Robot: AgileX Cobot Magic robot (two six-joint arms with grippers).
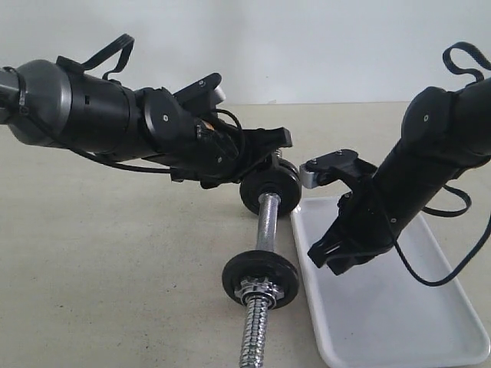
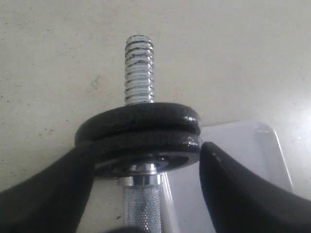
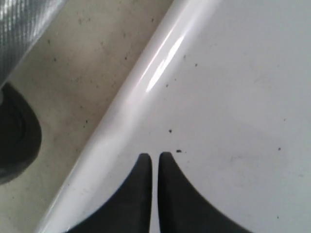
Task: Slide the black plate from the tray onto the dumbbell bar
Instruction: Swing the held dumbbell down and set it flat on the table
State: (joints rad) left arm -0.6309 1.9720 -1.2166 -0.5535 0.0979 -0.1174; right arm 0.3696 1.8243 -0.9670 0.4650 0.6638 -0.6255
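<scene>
The dumbbell bar [image 1: 268, 222] lies on the table beside the tray [image 1: 399, 307]. Two black plates [image 2: 141, 127] sit stacked on its far end, with the threaded tip [image 2: 139, 68] poking out past them. My left gripper [image 1: 273, 162] straddles them, and its fingers [image 2: 228, 189] are still part open. Another black disc [image 1: 261, 272] and a chrome collar nut [image 1: 256, 290] sit on the near end. My right gripper [image 3: 154, 155] is shut on nothing, low over the tray floor [image 3: 233, 73] near its rim. No plate shows in the tray.
The bar's knurled middle [image 3: 22, 24] and a black disc [image 3: 14, 141] lie just outside the tray's rim [image 3: 141, 82], close to my right gripper [image 1: 328, 259]. A corner of the tray [image 2: 252, 141] reaches behind the far plates. Beige tabletop [image 1: 115, 268] spreads left of the bar.
</scene>
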